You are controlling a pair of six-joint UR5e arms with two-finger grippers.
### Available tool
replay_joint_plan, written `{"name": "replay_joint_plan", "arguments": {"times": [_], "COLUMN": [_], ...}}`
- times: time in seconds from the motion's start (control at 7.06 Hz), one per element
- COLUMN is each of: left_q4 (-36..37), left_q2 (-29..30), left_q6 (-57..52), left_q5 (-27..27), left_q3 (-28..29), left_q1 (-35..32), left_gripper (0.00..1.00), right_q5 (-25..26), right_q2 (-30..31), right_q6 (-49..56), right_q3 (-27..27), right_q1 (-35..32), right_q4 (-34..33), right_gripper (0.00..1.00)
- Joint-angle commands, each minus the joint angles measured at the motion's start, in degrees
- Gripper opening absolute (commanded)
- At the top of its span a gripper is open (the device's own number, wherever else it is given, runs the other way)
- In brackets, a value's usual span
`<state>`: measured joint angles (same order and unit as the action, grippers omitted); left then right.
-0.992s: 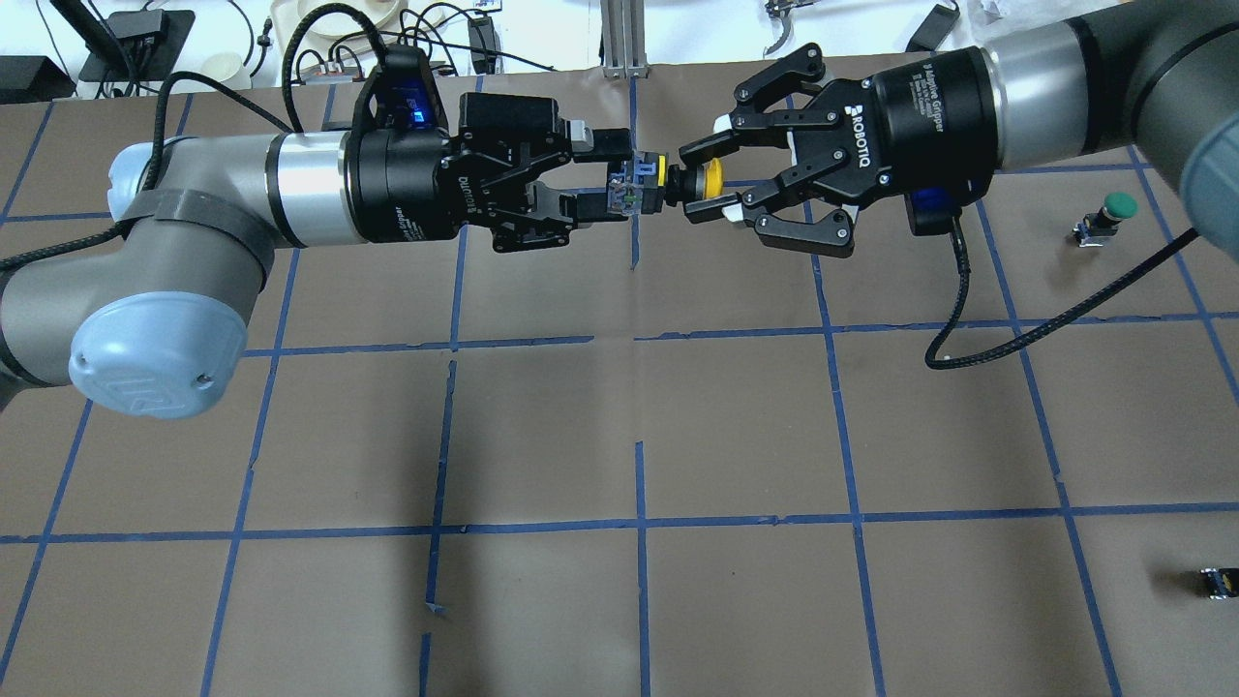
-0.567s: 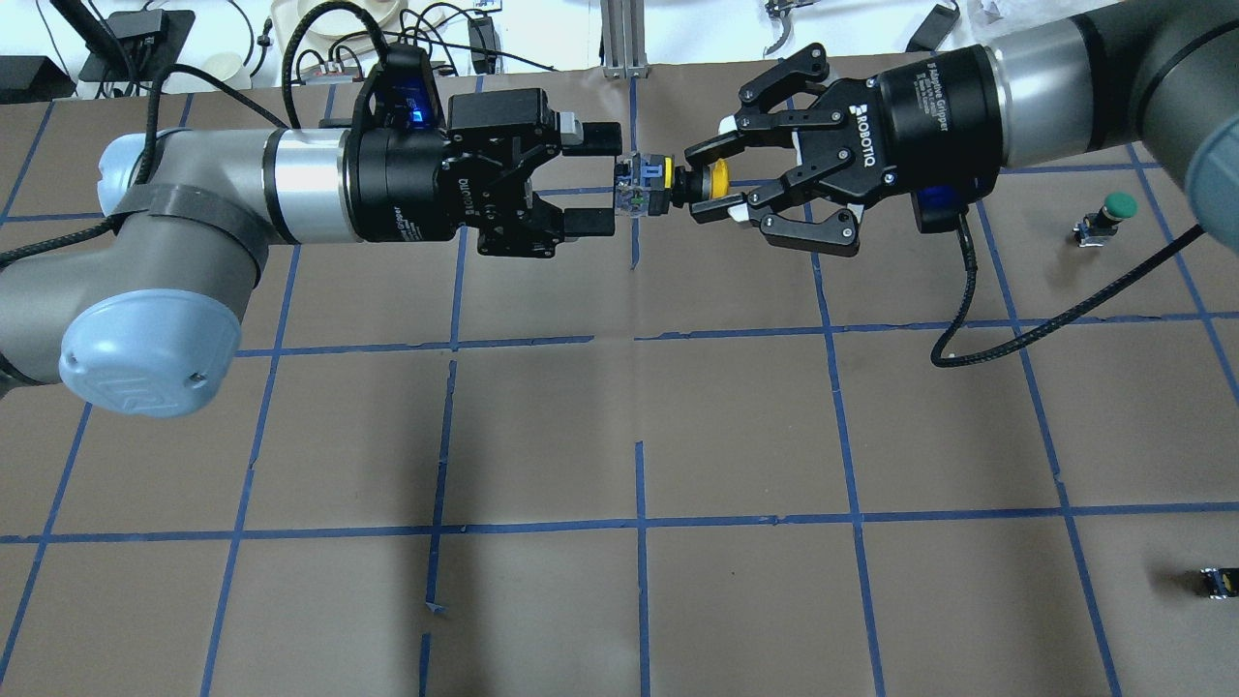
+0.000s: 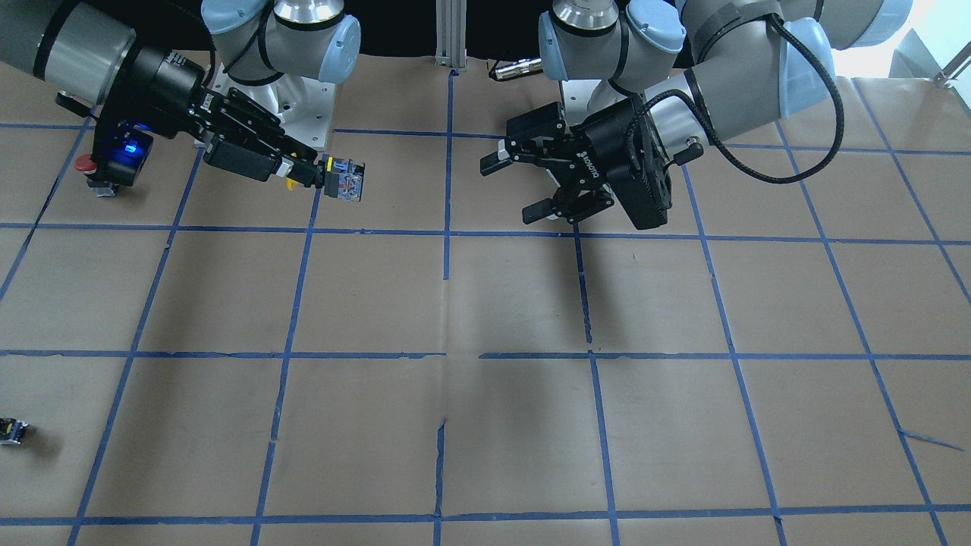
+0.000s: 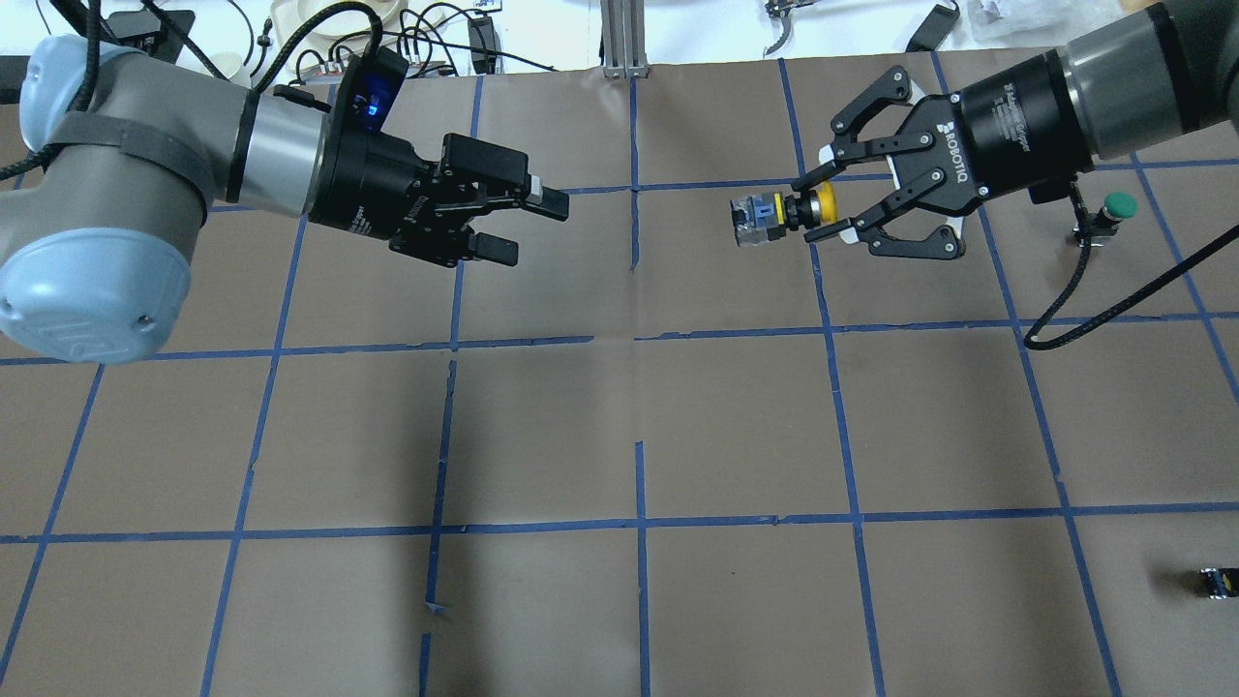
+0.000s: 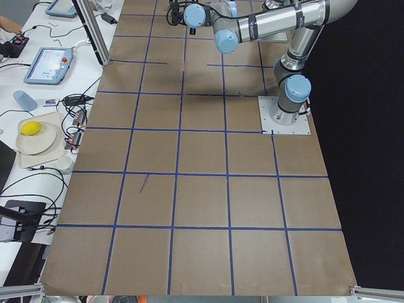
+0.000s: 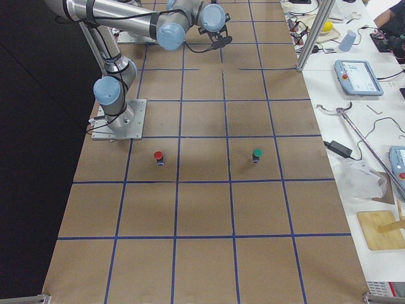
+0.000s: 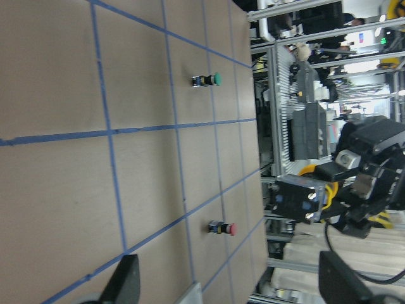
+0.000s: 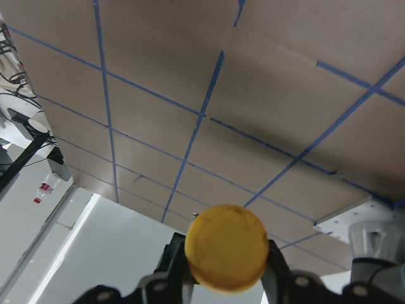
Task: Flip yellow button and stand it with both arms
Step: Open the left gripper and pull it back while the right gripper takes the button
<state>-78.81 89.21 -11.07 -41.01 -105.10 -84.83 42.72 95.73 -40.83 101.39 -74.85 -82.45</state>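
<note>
The yellow button (image 4: pixel 758 215) hangs in the air, lying sideways, its grey-black body pointing toward the left arm. My right gripper (image 4: pixel 816 207) is shut on its yellow cap end. In the front view the right gripper (image 3: pixel 303 171) holds the button (image 3: pixel 343 179) above the table. The cap (image 8: pixel 226 247) fills the bottom of the right wrist view. My left gripper (image 4: pixel 530 228) is open and empty, well apart from the button, and it also shows in the front view (image 3: pixel 513 188). The left wrist view shows the held button (image 7: pixel 304 196) ahead.
A green-capped button (image 4: pixel 1113 211) stands on the table under the right arm. A red-capped button (image 6: pixel 158 156) stands near the right arm's base. Its small dark body with a yellow spot (image 4: pixel 1215 581) shows at the near right. Brown paper with blue tape lines (image 4: pixel 639 426) covers the table.
My left gripper let go of the button's body, opened and pulled back to the left. My right gripper kept the cap and carried the button to the right.
</note>
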Motion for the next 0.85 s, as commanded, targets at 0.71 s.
{"name": "replay_joint_plan", "arguments": {"times": [0.71], "left_q4": [-9.56], "left_q2": [4.38], "left_q6": [-0.26], "left_q5": [-52.93], "left_q3": [18.83], "left_q1": [-6.31], "left_gripper": [1.0], "right_q5": [35.94], "right_q2": [0.07], "right_q6": [76.87], "right_q3": [8.27], "right_q1": [11.19], "right_q4": [-14.46], "right_gripper": [0.23]}}
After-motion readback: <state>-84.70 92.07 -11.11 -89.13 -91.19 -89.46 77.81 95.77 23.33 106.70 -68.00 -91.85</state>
